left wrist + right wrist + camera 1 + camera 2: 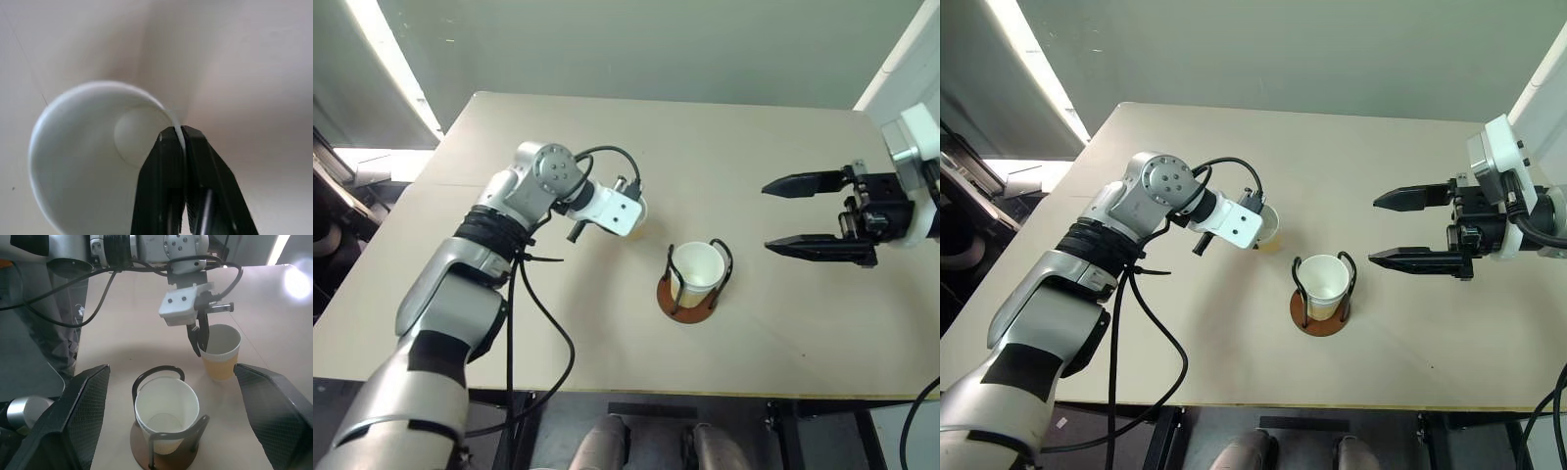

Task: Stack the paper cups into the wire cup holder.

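Note:
One paper cup, tan outside and white inside, stands upright on the table just left of the wire cup holder. My left gripper reaches down from above and is shut on its rim, one finger inside the wall and one outside. In the eye views my left wrist covers most of this cup. A second paper cup sits upright in the holder, between the black wire loops on the reddish-brown base. My right gripper hovers open to the right of the holder, pointing at it and holding nothing.
The beige table stretches back behind both cups, and its front edge runs close below the holder. Black cables hang from my left arm over the table's left front.

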You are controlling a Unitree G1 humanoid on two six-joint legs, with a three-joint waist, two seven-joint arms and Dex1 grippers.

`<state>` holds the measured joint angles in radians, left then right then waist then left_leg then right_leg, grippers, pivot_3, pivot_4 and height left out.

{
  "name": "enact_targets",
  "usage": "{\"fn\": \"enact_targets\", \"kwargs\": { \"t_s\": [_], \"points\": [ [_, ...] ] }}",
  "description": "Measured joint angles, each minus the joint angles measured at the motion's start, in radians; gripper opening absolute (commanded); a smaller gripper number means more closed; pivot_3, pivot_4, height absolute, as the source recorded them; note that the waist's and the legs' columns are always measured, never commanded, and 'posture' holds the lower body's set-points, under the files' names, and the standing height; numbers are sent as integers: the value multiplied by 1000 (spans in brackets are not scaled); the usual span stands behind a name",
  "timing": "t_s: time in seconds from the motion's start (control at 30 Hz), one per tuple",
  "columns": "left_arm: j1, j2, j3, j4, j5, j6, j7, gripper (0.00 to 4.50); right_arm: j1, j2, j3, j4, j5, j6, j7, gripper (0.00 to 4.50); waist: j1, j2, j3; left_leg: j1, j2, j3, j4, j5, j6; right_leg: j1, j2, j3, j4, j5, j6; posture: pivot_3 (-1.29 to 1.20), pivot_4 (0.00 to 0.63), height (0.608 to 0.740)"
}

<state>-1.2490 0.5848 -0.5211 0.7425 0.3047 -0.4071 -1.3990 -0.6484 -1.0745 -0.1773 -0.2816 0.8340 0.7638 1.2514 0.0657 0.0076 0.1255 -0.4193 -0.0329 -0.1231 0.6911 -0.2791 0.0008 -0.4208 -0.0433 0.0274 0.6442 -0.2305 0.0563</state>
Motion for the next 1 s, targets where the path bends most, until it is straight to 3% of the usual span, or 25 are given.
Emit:
{"fn": "enact_targets", "kwargs": {
  "t_s": [0.17,0.43,0.73,1.0],
  "points": [
    [-10,-6,42,-41,-88,50,-104,28,0,-4,0,7,-4,-2,7,4206,0,0,0,-1,0,0,0,0,0,0,0,0,0,0,0,0,150,740],
    [-218,-22,41,-247,-477,357,-182,28,54,-44,-37,10,6,9,32,4206,5,0,0,-3,0,3,1,-2,1,-2,0,1,0,0,0,0,150,740],
    [-299,-19,-138,-370,-746,495,-184,28,136,-45,-105,-47,18,16,-12,4206,5,0,0,-3,1,4,2,-2,2,-2,-1,1,0,1,2,0,150,740],
    [-319,81,-341,-410,-828,453,-184,28,244,-46,-222,-108,47,45,-55,4206,5,0,0,-2,1,4,4,-2,2,-2,-1,1,0,1,2,0,150,740]
  ]
}}
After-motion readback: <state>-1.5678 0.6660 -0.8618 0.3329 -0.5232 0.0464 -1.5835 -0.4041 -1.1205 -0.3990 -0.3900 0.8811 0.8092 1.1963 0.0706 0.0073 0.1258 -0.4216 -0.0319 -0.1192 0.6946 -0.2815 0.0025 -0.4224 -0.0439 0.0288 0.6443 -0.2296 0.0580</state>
